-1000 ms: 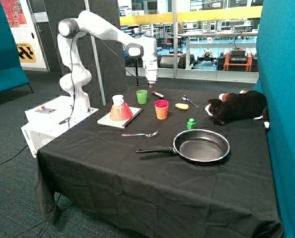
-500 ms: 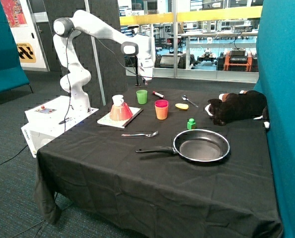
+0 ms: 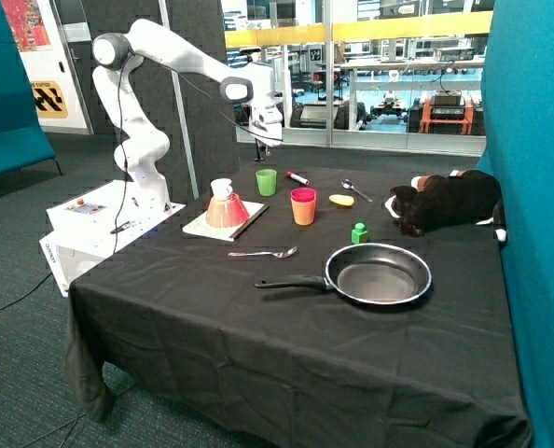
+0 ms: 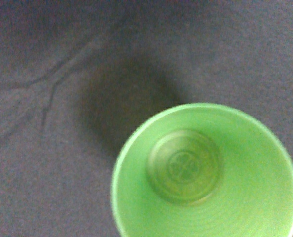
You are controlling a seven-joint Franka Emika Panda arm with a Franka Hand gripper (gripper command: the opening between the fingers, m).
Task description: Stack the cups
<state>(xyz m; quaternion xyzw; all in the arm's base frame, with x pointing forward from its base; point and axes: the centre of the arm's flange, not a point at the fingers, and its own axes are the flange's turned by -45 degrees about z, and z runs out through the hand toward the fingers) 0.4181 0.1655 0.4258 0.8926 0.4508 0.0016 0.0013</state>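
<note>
Gripper [image 3: 270, 140]: raised above the far side of the table; whether it is parted or closed cannot be told.

Green plastic cup [image 3: 266, 182]: upright, mouth up, directly beneath the gripper with a clear gap between; the wrist view looks straight down into it [image 4: 205, 173]. Approach judged vertical.

Magenta-pink cup nested in an orange cup [image 3: 303, 205]: just beside, toward the frying pan [image 3: 378, 273].

Salmon cone on a white board [image 3: 226, 207]: near, opposite side.

Red marker [image 3: 297, 177]: close behind the green cup.

1. I see a black frying pan [image 3: 380, 275] near the table's [image 3: 258, 345] front, its handle toward a fork [image 3: 263, 253].
2. A salmon-pink cone [image 3: 226, 207] sits on a white board [image 3: 223, 224].
3. A plush toy [image 3: 445, 201] lies beside a spoon [image 3: 355, 189].
</note>
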